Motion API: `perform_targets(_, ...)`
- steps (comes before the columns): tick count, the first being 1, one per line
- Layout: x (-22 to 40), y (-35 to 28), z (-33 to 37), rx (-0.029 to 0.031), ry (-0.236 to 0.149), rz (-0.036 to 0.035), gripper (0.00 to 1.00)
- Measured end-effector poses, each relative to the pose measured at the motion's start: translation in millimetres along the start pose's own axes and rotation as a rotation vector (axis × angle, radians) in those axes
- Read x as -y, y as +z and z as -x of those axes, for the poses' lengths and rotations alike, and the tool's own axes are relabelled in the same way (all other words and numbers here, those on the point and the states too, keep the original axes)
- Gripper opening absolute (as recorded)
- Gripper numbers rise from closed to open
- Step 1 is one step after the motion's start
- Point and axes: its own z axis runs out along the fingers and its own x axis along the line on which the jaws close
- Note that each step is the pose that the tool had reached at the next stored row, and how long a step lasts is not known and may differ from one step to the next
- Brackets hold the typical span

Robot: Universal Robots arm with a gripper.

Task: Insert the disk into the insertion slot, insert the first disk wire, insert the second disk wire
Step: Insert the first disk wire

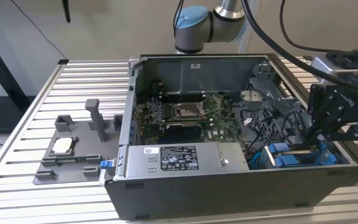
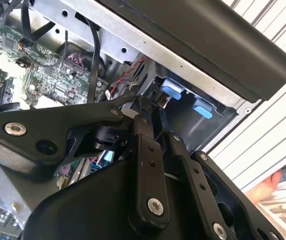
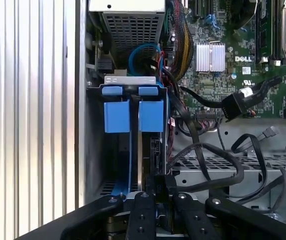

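While the pincer [image 1: 308,140] is reaching down into the open computer case [image 1: 229,196], its fingers are sitting drawn close together and appear to be pinching the plug of a black cable beside the near end of the disk [image 3: 154,152]. The disk is standing on edge inside the insertion slot [image 3: 133,107], running alongside a blue carrier rail beneath the slot's blue clips. How deep it is sitting I cannot tell.

I am judging the disk to be stiff, heavy for its bulk and sensitive to knocks, with smooth metal faces that are likely slippery. The plastic frame at its narrow end is looking like the safest place to take hold. It is probably needing to stay square to the rails, since a tilted push is liable to jam it.

A bundle of black cables [image 3: 202,165] is looping just beside the slot, and a loose black connector [image 3: 235,105] is hanging near it. These are crowding the side nearer the motherboard [image 1: 185,112]. The power supply [image 1: 173,158] is sitting close beside the bay, and the case wall is closing in the opposite side. A grey stand [image 1: 73,149] with upright posts is resting well apart on the slatted worktop [image 1: 92,79].
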Motion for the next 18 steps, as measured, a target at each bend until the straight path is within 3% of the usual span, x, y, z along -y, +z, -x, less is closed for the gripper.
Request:
perform_targets(9, 0.4, 1.5, 0.0, 0.0082, -0.002, -0.0007, 0.19)
perform_targets(18, 0.7, 7.2, -0.2, 0.0082, -0.003, -0.0006, 0.19)
